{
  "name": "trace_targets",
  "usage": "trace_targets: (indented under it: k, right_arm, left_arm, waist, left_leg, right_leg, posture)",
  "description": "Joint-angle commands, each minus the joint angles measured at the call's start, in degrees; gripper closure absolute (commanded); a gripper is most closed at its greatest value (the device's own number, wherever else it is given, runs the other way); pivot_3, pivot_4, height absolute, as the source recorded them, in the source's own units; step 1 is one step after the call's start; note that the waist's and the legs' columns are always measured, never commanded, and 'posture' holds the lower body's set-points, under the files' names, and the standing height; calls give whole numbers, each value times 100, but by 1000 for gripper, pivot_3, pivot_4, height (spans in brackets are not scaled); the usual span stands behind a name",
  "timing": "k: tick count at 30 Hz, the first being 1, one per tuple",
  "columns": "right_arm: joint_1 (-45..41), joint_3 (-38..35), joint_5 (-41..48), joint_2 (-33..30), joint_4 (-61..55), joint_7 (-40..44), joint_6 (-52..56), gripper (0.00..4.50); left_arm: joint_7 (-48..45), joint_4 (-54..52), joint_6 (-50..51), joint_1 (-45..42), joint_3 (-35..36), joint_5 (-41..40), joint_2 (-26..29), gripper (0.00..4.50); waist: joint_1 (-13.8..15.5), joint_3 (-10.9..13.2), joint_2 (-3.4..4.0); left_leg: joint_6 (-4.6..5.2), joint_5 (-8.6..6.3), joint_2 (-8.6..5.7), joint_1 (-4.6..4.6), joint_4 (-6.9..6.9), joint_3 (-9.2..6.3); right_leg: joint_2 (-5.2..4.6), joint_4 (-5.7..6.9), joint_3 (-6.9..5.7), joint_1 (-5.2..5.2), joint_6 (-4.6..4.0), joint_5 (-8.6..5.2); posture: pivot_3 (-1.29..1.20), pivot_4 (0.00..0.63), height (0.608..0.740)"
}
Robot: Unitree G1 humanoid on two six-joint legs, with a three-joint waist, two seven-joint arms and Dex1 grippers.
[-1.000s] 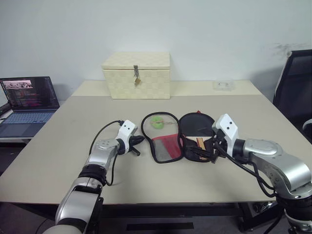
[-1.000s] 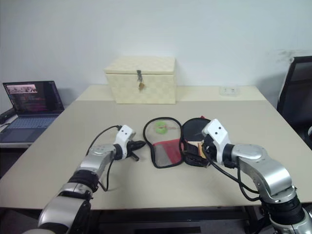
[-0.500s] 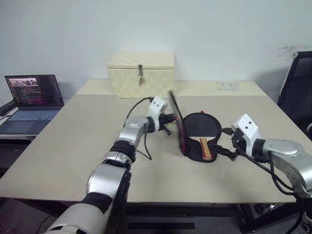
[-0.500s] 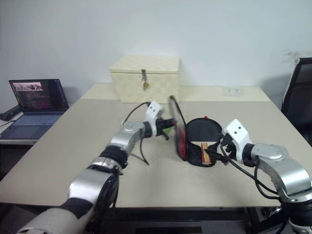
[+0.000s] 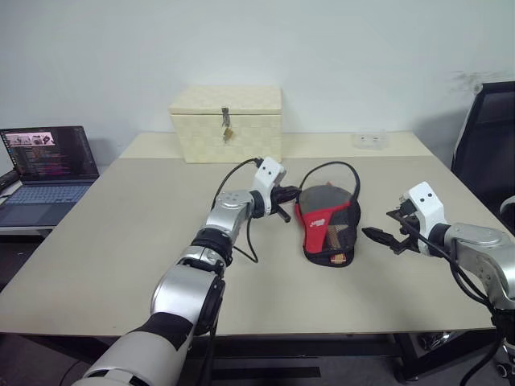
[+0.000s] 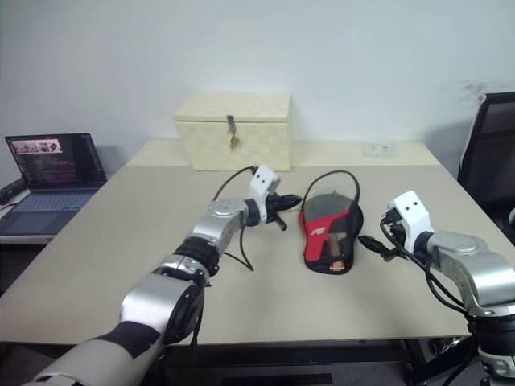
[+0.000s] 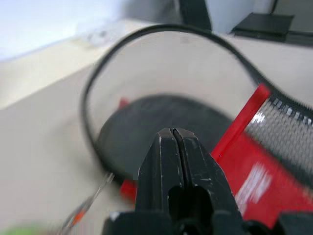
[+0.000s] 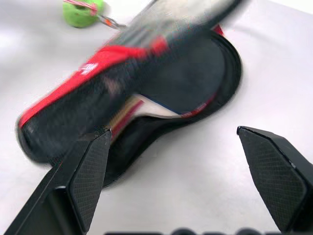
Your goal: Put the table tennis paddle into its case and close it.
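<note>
We see the case (image 5: 328, 227), black with a red panel and mesh, lid half folded over the table tennis paddle (image 8: 161, 105). Our left fingers (image 5: 291, 193), clenched, sit just beside its lid; our right fingers (image 5: 378, 235), released, hang apart.

Beige table (image 5: 105, 241), matte top. The case (image 5: 328, 229) lies on it near the middle, red-and-black flap folded partly over, the table tennis paddle (image 8: 161, 105) lying inside. Cream woven box (image 5: 226, 124) with metal latch sits on the table behind the case, to its left. Small white item (image 5: 368, 140) at the far edge, behind the case and to its right. Open laptop (image 5: 47, 165) well left of the case, on a separate lower surface.
</note>
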Motion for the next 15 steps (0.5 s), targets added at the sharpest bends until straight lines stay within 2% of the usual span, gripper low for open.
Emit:
trace_targets:
  k: [1, 6, 15]
  right_arm:
    - [-348, -157, -56, -15, 132, -109, 21, 0]
    - [-542, -272, 126, 166, 336, -119, 283, 0]
    - [-928, -13, -145, 1267, 1575, -656, 15, 0]
  left_arm:
    - [-40, -257, -87, -102, 80, -18, 33, 4455]
    - [-294, -854, 161, 270, 259, -248, 253, 4455]
    - [-611, -3670, 1654, 1859, 671, -964, 1158, 4455]
  waist:
    - [25, 0, 0]
    - [16, -1, 1]
    - [-77, -3, 4]
  left_leg:
    - [0, 0, 0, -2, 2, 0]
    - [0, 0, -1, -3, 3, -2]
    - [-2, 2, 10, 9, 9, 2]
  right_leg:
    - [-1, 0, -1, 0, 0, 0]
    - [-2, 0, -3, -1, 1, 0]
    - [-2, 25, 6, -1, -2, 1]
  posture:
    - [0, 150, 740]
    - [0, 150, 740]
    - [0, 150, 740]
